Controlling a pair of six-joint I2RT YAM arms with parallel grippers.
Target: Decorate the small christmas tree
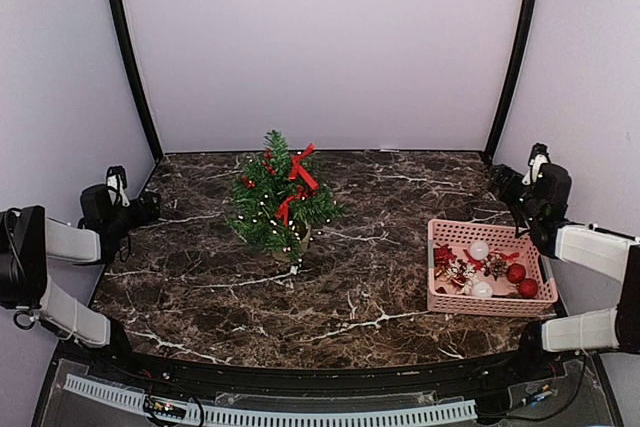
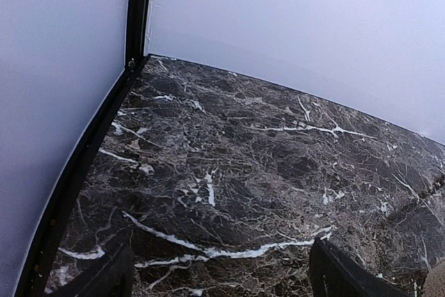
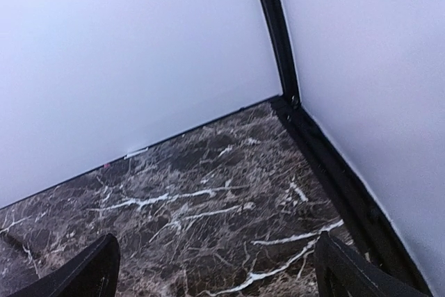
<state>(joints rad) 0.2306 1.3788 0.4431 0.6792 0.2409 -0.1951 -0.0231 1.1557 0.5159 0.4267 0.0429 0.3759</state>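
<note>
small christmas tree (image 1: 280,202) upright on desk (image 1: 200,287), frame centre, slightly left; long axis vertical. Left hand (image 1: 140,209) at left edge, nearer tree; tree lies to its right. Right hand (image 1: 520,187) at right edge, near pink basket (image 1: 490,305) of ornaments. Both hands wide open, empty.

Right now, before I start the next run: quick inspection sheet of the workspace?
Surface: dark marble table, no spills visible.
Job's things: small christmas tree upright mid-table, red ribbon already on it; pink basket at the right, holding red and white baubles.
Clutter: nothing seen.
Grippers: left gripper and right gripper both open and empty, out at the table's left and right edges, touching nothing.
Cables: dark leads by the front rail, off the marble.
Surroundings: plain pale walls, black corner posts.
</note>
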